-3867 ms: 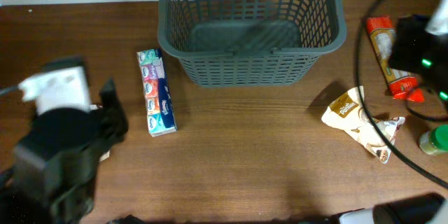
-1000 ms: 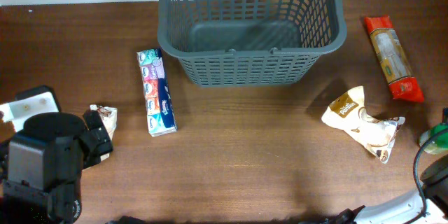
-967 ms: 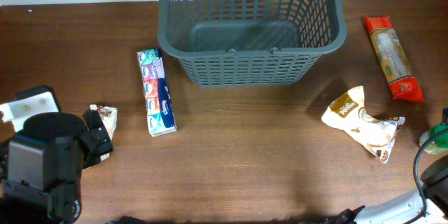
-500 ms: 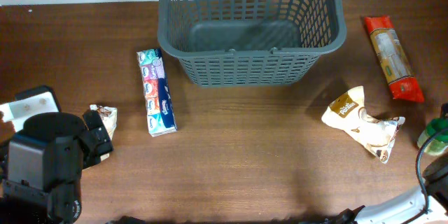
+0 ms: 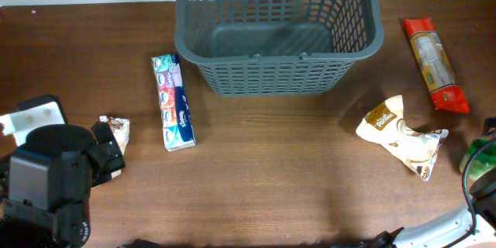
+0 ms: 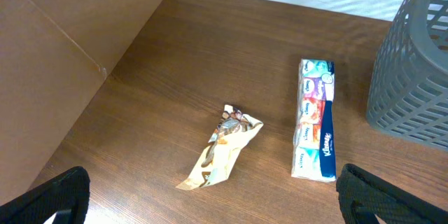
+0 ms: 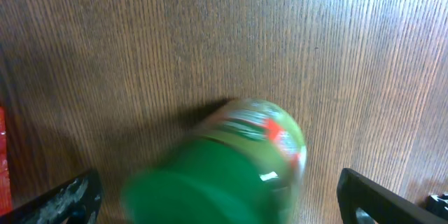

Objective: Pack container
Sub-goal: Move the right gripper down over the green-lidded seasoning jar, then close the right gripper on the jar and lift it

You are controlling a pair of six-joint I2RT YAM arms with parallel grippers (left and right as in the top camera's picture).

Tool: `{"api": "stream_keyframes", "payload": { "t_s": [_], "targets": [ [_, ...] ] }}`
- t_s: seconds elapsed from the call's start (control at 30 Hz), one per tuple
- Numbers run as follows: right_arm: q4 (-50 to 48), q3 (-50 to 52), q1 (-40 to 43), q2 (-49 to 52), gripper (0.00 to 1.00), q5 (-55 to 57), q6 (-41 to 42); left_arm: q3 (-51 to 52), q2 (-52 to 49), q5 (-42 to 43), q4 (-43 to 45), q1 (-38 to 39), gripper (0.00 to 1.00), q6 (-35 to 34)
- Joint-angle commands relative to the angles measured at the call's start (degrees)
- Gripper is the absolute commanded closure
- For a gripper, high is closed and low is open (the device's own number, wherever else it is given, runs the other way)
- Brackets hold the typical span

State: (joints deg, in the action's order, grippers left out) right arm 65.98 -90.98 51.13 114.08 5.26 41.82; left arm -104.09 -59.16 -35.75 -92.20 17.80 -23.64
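Overhead, I see most of the basket [image 5: 271,74] at 12 o'clock, base showing; my left wrist camera catches only its corner. That camera shows the tissues [image 6: 315,119] and a crumpled wrapper [image 6: 220,147] clearly, though the left arm [image 5: 46,186] half covers the wrapper overhead. My left gripper [image 6: 210,189] is spread wide, holding nothing. My right gripper [image 7: 217,192] is also spread, above a blurred green bottle [image 7: 231,161], cut off at 4 o'clock overhead.
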Motion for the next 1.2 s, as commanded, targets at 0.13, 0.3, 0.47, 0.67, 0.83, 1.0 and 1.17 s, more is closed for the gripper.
{"api": "stream_keyframes", "payload": {
  "t_s": [0.13, 0.3, 0.47, 0.67, 0.83, 1.0, 1.17],
  "targets": [
    [0.2, -1.3, 0.3, 0.7, 0.01, 1.0, 0.0, 0.2, -0.1, 0.5, -0.1, -0.3, 0.00, -0.7],
    [0.8, -1.3, 0.3, 0.7, 0.01, 1.0, 0.0, 0.2, -0.1, 0.4, -0.1, -0.3, 0.00, -0.7],
    [2.8, -1.3, 0.3, 0.7, 0.01, 1.0, 0.0, 0.2, -0.1, 0.4, -0.1, -0.3, 0.00, -0.7],
    [4.4, -1.3, 0.3, 0.7, 0.01, 1.4, 0.0, 0.2, -0.1, 0.4, -0.1, -0.3, 0.00, -0.7],
    [4.1, -1.3, 0.3, 0.7, 0.01, 3.3, -1.5, 0.2, -0.1, 0.4, -0.1, -0.3, 0.00, -0.7],
    [3.3, -1.3, 0.3, 0.7, 0.01, 3.6, -4.1, 0.2, -0.1, 0.5, -0.1, -0.3, 0.00, -0.7],
    [3.9, -0.2, 0.3, 0.7, 0.01, 3.6, -4.2, 0.2, -0.1, 0.4, -0.1, -0.3, 0.00, -0.7]
  ]
}}
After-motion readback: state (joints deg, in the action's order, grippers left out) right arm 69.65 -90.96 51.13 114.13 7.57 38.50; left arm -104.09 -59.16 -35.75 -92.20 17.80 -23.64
